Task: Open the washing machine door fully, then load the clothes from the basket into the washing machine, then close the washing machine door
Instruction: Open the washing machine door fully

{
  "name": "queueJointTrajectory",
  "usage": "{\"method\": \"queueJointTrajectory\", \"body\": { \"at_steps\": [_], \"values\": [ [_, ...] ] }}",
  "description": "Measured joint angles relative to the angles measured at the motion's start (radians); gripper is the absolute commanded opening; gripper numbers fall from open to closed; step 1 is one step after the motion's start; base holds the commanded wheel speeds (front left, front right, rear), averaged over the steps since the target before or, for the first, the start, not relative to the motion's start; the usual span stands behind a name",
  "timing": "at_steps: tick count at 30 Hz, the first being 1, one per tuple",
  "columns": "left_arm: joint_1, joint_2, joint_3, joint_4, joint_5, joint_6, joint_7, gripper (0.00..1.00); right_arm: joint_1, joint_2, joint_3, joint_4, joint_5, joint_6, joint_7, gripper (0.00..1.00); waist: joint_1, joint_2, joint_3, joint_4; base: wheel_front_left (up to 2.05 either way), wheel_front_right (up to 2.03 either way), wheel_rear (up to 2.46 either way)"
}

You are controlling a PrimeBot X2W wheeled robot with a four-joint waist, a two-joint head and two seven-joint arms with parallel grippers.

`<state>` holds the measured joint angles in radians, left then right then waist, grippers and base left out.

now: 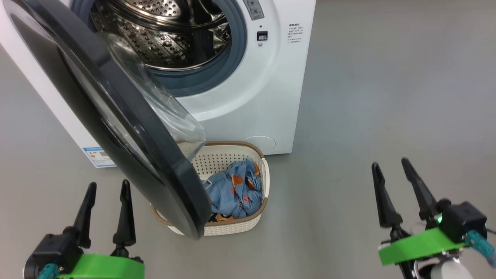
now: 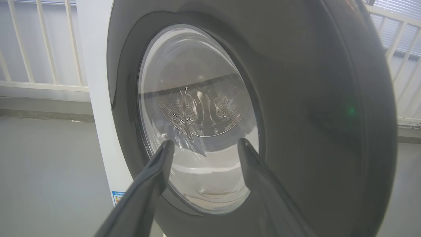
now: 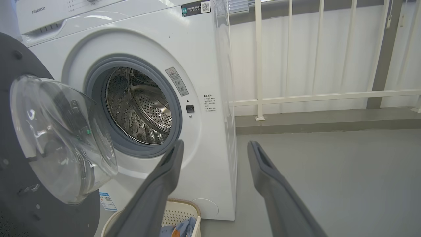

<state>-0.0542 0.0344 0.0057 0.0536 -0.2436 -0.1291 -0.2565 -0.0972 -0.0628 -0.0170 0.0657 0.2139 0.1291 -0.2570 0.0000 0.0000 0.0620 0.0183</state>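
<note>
Washing machine door [image 1: 162, 182] stands swung open across the left half of the head view, its lower rim overlapping the basket [image 1: 232, 228]. That basket sits on the grey floor [image 1: 387, 77] at centre bottom, at the foot of the washing machine [image 1: 248, 97], with the clothes [image 1: 236, 190] heaped inside. The left gripper [image 1: 108, 184] at lower left and the right gripper [image 1: 389, 162] at lower right both hover with jaws spread wide, holding nothing. The left wrist view shows the door's outer face close ahead. The right wrist view shows its bulging inner bowl, the steel drum [image 3: 141, 105] and, at upper right, a white railing [image 3: 260, 65].
</note>
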Motion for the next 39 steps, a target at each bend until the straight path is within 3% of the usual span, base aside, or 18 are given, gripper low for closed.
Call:
{"method": "queueJointTrajectory", "body": {
  "at_steps": [12,39],
  "values": [
    [0.054,0.001,-0.002,-0.004,0.011,0.000,0.000,1.00,0.096,0.014,-0.006,-0.042,-0.148,0.000,0.000,1.00,0.0000,0.0000,-0.021,-0.016,0.00,0.00,0.00],
    [0.076,0.003,0.000,-0.005,0.011,0.000,0.000,1.00,0.103,0.017,-0.056,-0.015,-0.195,0.000,0.000,1.00,0.0000,0.0000,-0.026,-0.003,0.00,0.00,0.00]
  ]
}}
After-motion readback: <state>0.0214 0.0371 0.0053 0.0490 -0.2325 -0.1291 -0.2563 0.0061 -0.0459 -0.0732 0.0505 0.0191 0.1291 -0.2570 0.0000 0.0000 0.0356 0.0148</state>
